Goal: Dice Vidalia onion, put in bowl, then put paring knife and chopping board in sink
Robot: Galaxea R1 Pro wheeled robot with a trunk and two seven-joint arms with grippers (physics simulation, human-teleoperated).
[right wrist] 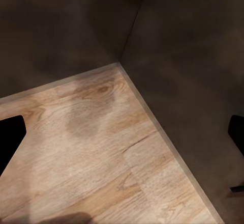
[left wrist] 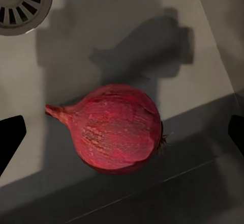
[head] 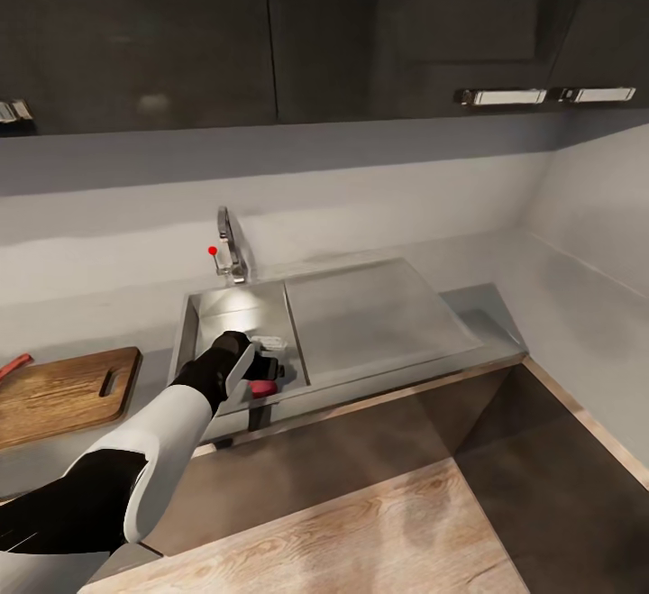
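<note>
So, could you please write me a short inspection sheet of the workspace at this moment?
Surface: grey countertop, bare drainboard beside the basin.
Job's things: red onion lying on the sink floor near the drain; chopping board left of the sink; a red handle at its far left edge.
Clutter: nothing seen.
Grippers: left gripper over the onion, fingers open either side; right gripper open above wooden floor.
Cables: nothing seen.
Surroundings: tap, dark cabinets.

Kitchen: steel sink (head: 236, 328), tap (head: 231, 247), dark wall cabinets (head: 270, 26), countertop (head: 90, 315).
</note>
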